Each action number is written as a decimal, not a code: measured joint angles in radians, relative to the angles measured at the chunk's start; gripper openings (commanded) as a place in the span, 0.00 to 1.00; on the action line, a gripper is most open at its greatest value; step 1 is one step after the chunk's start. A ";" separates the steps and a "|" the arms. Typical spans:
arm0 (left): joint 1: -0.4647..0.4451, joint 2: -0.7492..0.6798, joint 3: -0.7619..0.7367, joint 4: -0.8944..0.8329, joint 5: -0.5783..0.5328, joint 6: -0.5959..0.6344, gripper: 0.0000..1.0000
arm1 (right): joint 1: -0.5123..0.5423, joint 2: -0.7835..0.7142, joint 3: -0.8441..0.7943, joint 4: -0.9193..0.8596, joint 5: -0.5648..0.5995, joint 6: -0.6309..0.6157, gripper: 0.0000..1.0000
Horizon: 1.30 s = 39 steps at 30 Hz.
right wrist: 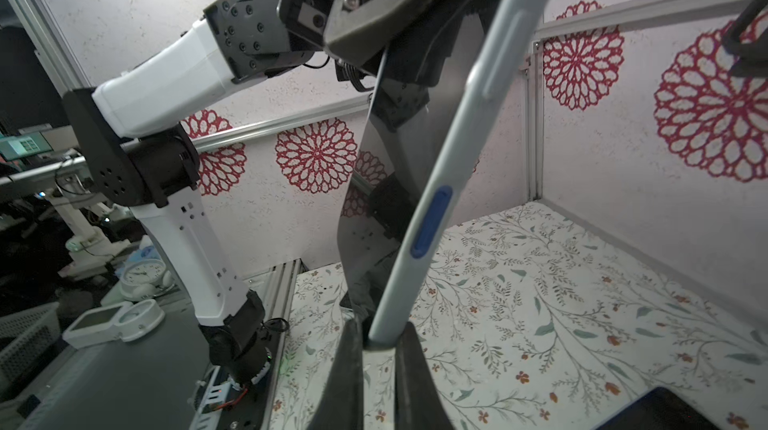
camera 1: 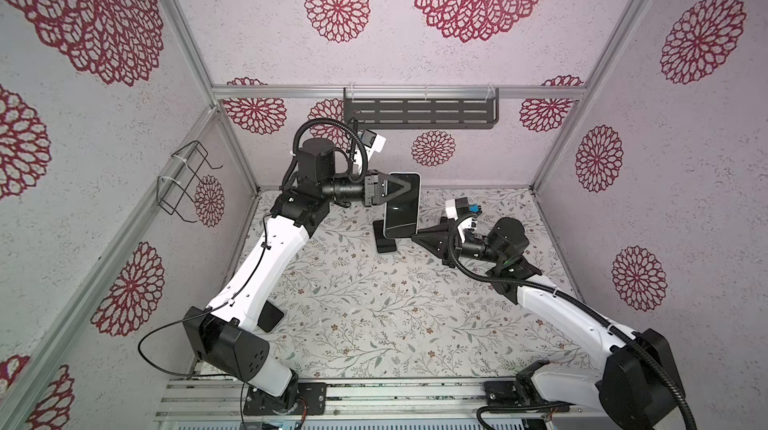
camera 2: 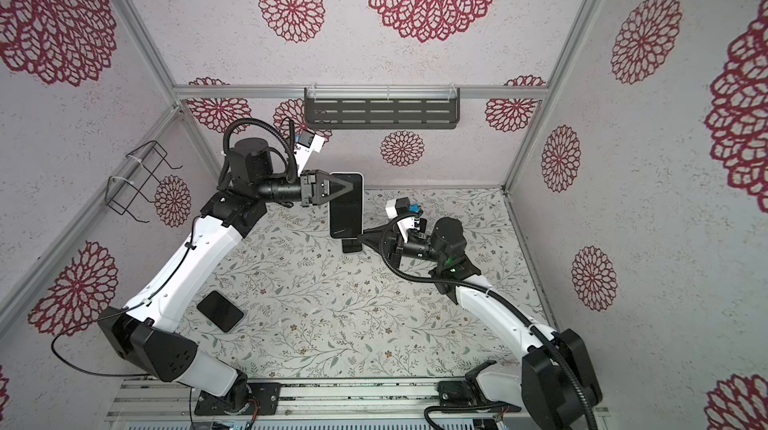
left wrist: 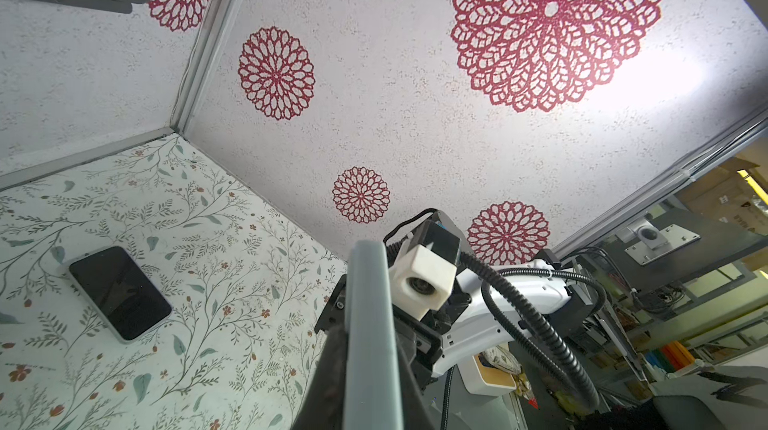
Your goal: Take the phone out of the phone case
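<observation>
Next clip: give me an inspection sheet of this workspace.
Surface: floral mat, lying flat.
Job's things: phone, in its pale case, held in the air.
Clutter: second phone below it; third phone by the left arm.
Grippers: left gripper shut on the phone's far end; right gripper shut on its near end.
Cables: conduit on each arm; thin cable loops off the left base.
Surroundings: flowered walls, dark shelf, wire rack.

White walls (camera 1: 249, 33) are carrying red flower medallions (camera 1: 336, 4); a leaf-print floor (camera 1: 374, 324) is lying below. A dark slotted shelf (camera 1: 419, 114) is hanging on the back wall, a wire rack (camera 1: 183, 183) on the side.
</observation>
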<state>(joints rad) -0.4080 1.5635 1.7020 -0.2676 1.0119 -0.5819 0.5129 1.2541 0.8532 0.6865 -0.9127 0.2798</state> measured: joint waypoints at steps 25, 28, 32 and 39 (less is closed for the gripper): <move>-0.071 0.032 -0.034 0.295 0.048 -0.354 0.00 | 0.016 -0.048 -0.177 0.204 0.313 -0.319 0.06; -0.061 0.031 -0.034 0.299 0.048 -0.357 0.00 | 0.016 -0.112 -0.251 0.230 0.336 -0.306 0.34; -0.051 0.024 -0.034 0.290 0.045 -0.345 0.00 | 0.016 -0.206 -0.338 0.259 0.362 -0.235 0.66; -0.047 0.005 -0.034 0.254 0.013 -0.303 0.00 | 0.016 -0.262 -0.283 0.244 0.387 -0.032 0.78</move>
<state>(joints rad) -0.4553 1.5684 1.6680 -0.0139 1.0252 -0.8845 0.5285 0.9924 0.5697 0.9306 -0.5255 0.2474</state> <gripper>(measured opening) 0.131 0.801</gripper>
